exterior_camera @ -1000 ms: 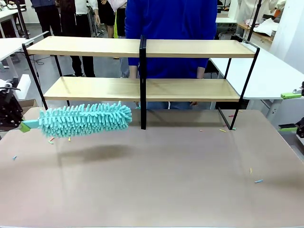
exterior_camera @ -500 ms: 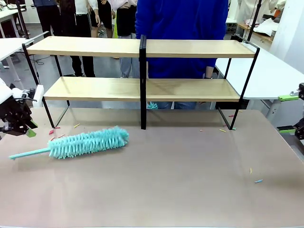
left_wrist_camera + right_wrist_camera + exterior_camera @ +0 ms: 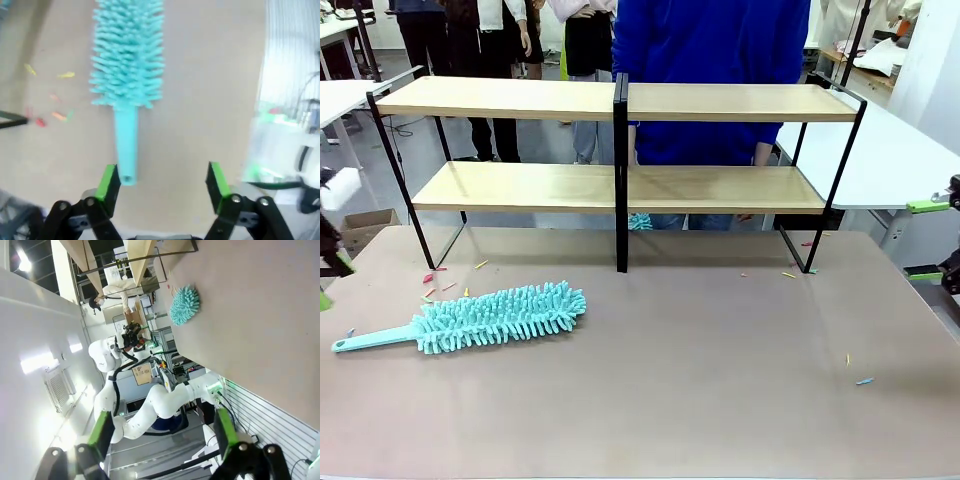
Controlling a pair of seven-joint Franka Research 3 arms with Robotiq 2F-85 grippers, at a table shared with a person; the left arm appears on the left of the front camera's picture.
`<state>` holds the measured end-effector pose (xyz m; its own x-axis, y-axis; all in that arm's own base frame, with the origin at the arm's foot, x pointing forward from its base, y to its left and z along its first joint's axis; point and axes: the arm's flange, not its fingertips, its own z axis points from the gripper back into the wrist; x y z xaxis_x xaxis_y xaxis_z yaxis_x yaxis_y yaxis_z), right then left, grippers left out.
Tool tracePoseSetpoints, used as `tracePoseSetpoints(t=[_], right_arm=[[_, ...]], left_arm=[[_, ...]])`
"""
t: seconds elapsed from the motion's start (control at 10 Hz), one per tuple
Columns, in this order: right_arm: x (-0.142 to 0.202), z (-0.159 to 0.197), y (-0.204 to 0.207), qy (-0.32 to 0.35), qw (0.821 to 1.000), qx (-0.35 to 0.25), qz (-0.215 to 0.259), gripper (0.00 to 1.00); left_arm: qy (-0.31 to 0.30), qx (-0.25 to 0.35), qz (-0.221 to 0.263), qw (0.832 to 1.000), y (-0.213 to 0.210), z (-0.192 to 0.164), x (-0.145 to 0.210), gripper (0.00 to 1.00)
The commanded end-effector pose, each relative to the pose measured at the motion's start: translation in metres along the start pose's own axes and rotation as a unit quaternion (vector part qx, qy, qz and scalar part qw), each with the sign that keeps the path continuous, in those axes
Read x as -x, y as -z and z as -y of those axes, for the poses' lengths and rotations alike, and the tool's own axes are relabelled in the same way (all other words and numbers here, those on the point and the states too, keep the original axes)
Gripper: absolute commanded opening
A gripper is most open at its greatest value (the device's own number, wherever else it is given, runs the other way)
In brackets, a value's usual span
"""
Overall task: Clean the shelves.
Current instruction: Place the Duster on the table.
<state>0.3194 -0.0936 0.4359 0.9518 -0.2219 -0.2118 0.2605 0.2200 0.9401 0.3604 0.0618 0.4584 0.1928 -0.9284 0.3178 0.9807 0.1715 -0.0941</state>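
Shelves (image 3: 620, 100), a two-tier wooden rack in a black frame, span the upper half of the front view, with a teal microfibre duster (image 3: 500, 316) lying on the tabletop (image 3: 720, 380) at lower left; the left wrist view shows the left gripper (image 3: 163, 182) spread wide, the duster's handle end beside its left finger; the right wrist view shows the right gripper (image 3: 162, 432) spread and empty, shelves at the top edge, well apart.

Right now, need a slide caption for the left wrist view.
Open left gripper above the teal duster lying on the beige table, handle toward it.
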Motion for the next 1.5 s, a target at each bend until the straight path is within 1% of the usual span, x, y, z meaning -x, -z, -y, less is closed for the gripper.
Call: tracePoseSetpoints(t=[0.0, 0.1, 0.2, 0.3, 0.4, 0.5, 0.6, 0.7, 0.8, 0.9, 1.0, 1.4], right_arm=[[0.013, -0.030, 0.000, -0.035, 0.999, 0.003, 0.006, 1.00], [0.027, -0.058, 0.002, -0.049, 0.999, 0.003, 0.002, 1.00], [0.040, -0.078, 0.010, -0.083, 0.997, -0.006, -0.011, 1.00], [0.048, -0.089, 0.017, -0.099, 0.995, -0.013, -0.024, 1.00], [0.052, -0.095, 0.024, -0.111, 0.993, -0.019, -0.031, 1.00], [0.055, -0.099, 0.028, -0.120, 0.992, -0.020, -0.034, 1.00], [0.056, -0.101, 0.028, -0.126, 0.991, -0.021, -0.037, 1.00], [0.058, -0.100, 0.022, -0.124, 0.992, -0.006, -0.032, 1.00], [0.058, -0.100, 0.022, -0.124, 0.992, -0.006, -0.032, 1.00], [0.058, -0.100, 0.022, -0.124, 0.992, -0.006, -0.032, 1.00], [0.058, -0.100, 0.022, -0.124, 0.992, -0.006, -0.032, 1.00], [0.058, -0.100, 0.022, -0.124, 0.992, -0.006, -0.032, 1.00]], left_arm=[[-0.248, 0.121, 0.049, 0.960, -0.034, -0.024, -0.011, 1.00], [-0.374, 0.173, 0.158, 0.897, -0.040, -0.029, -0.015, 1.00], [-0.449, 0.196, 0.270, 0.829, -0.050, -0.042, -0.014, 1.00], [-0.450, 0.257, 0.344, 0.783, -0.057, -0.046, -0.013, 1.00], [-0.472, 0.274, 0.410, 0.730, -0.058, -0.051, -0.014, 1.00], [-0.486, 0.277, 0.478, 0.677, -0.059, -0.053, -0.013, 1.00], [-0.484, 0.289, 0.559, 0.608, -0.066, -0.055, 0.000, 1.00], [-0.491, 0.303, 0.603, 0.551, -0.079, -0.059, 0.022, 1.00], [-0.494, 0.293, 0.658, 0.487, -0.095, -0.060, 0.054, 1.00], [-0.471, 0.274, 0.707, 0.451, -0.109, -0.053, 0.085, 1.00], [-0.444, 0.325, 0.356, 0.755, -0.080, -0.061, 0.037, 1.00], [-0.444, 0.325, 0.356, 0.755, -0.080, -0.061, 0.037, 1.00]])
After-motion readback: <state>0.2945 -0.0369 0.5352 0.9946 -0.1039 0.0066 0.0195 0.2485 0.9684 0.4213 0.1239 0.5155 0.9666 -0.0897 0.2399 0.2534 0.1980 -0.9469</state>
